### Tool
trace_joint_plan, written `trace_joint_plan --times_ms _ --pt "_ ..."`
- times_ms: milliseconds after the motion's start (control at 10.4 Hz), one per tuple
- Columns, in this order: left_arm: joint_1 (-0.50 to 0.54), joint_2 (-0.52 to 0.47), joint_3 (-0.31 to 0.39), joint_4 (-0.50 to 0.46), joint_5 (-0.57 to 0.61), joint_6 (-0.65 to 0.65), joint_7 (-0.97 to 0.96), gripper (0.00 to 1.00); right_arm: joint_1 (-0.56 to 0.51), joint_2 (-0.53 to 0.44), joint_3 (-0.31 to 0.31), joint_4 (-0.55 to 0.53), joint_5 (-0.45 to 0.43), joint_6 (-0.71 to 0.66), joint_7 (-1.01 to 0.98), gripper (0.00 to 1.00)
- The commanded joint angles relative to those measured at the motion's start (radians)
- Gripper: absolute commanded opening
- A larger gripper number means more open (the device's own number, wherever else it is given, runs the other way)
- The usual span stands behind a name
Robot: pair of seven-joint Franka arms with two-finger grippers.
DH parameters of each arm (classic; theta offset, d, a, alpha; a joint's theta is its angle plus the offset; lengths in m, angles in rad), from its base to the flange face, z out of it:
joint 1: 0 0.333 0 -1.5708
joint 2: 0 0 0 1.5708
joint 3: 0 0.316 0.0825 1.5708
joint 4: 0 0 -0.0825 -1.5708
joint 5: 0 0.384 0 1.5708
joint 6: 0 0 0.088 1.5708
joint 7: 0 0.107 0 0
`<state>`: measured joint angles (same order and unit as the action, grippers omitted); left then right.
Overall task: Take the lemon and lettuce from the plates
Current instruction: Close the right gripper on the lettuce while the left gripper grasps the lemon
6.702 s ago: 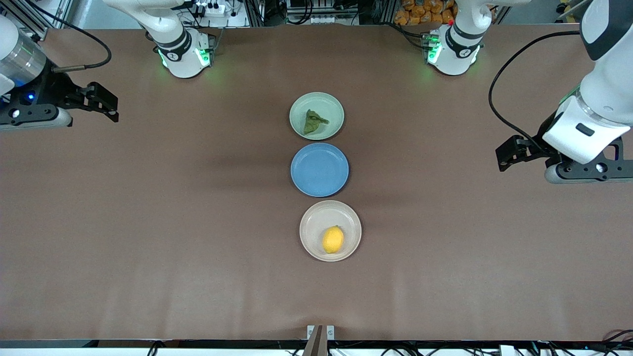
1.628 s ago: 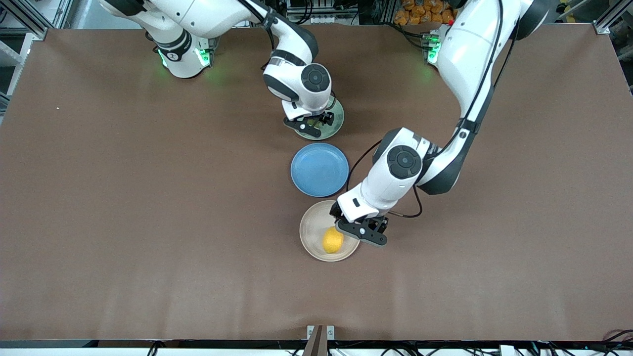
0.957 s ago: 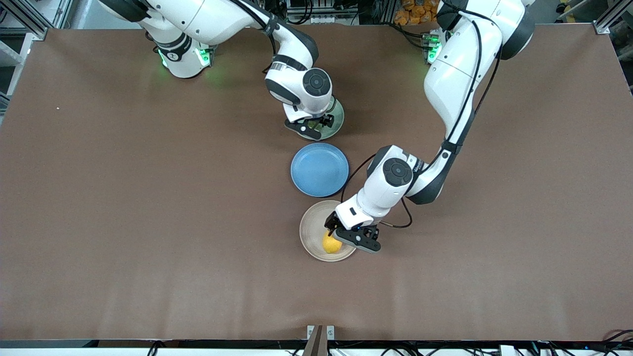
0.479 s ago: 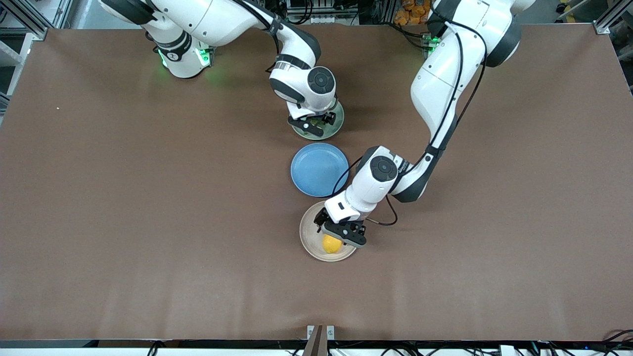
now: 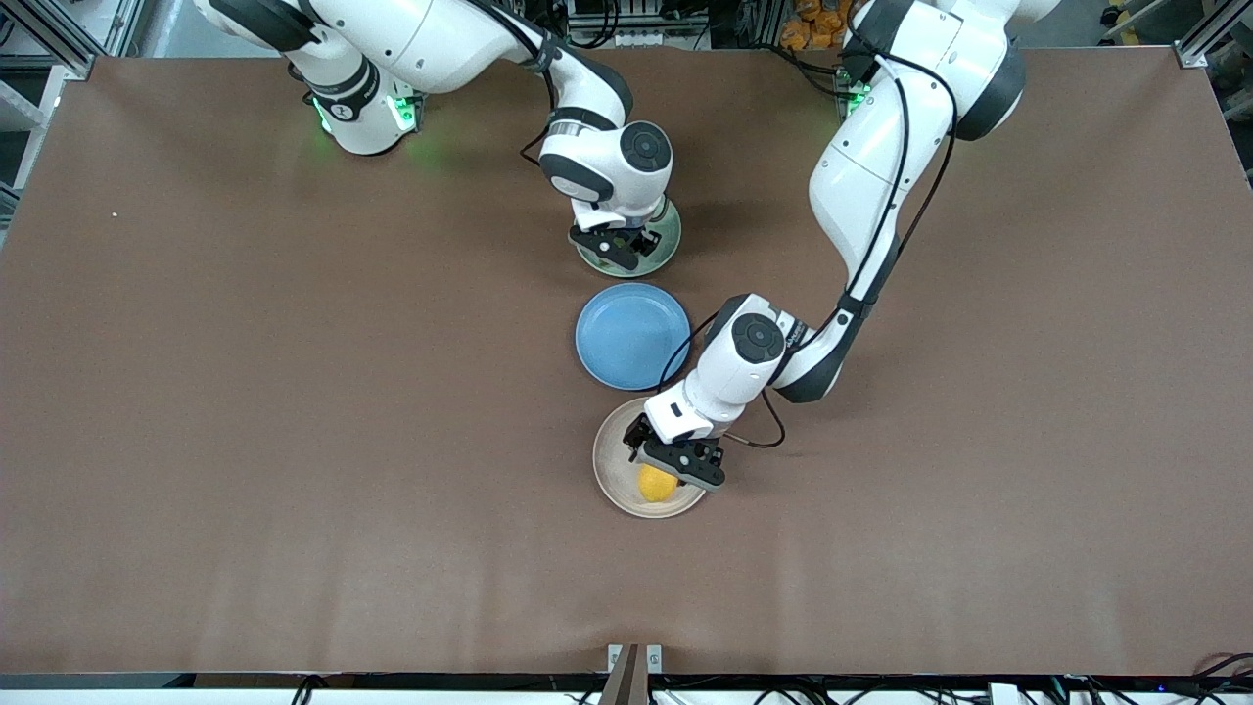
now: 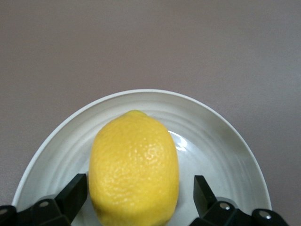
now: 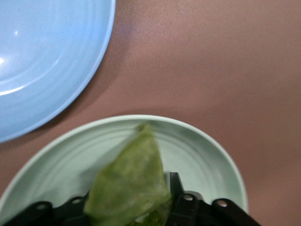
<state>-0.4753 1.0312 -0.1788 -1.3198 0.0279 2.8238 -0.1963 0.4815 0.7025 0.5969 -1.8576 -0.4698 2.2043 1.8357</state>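
Note:
The lemon (image 5: 654,486) lies on the beige plate (image 5: 607,460), the plate nearest the front camera. My left gripper (image 5: 660,476) is low over it. In the left wrist view its open fingers stand on either side of the lemon (image 6: 134,165), with a gap at one side. My right gripper (image 5: 617,245) is down on the pale green plate (image 5: 668,240). In the right wrist view it (image 7: 129,202) is closing on the dark green lettuce (image 7: 131,183), which bunches up between the fingers above that plate (image 7: 202,150). In the front view the hand hides the lettuce.
An empty blue plate (image 5: 631,336) sits between the two other plates and shows in the right wrist view (image 7: 42,61). The left arm's elbow hangs over the table beside it. Bare brown table surrounds the plates.
Both arms came in from the table ends and lowered onto their plates. In the last half second the left gripper barely moved, and the right hand shifted slightly over the green plate.

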Motion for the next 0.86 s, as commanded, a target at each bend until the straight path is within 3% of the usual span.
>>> trace_joint_plan --times_ms 0,96,287,766 --pt "-0.014 0.013 0.013 0.021 -0.017 0.016 0.009 0.66 0.012 0.042 -0.006 0.037 -0.050 0.009 0.056 0.00" --pt "-0.013 0.013 0.013 0.021 -0.017 0.016 0.008 0.48 0.012 0.040 -0.006 0.041 -0.050 0.009 0.054 0.00" --pt "-0.014 0.012 0.012 0.021 -0.019 0.016 0.006 0.28 0.011 0.038 -0.006 0.049 -0.049 0.009 0.051 0.00" --pt "-0.008 -0.006 0.012 0.019 -0.014 0.003 0.008 0.27 0.006 0.012 0.004 0.061 -0.043 -0.005 0.056 0.00"
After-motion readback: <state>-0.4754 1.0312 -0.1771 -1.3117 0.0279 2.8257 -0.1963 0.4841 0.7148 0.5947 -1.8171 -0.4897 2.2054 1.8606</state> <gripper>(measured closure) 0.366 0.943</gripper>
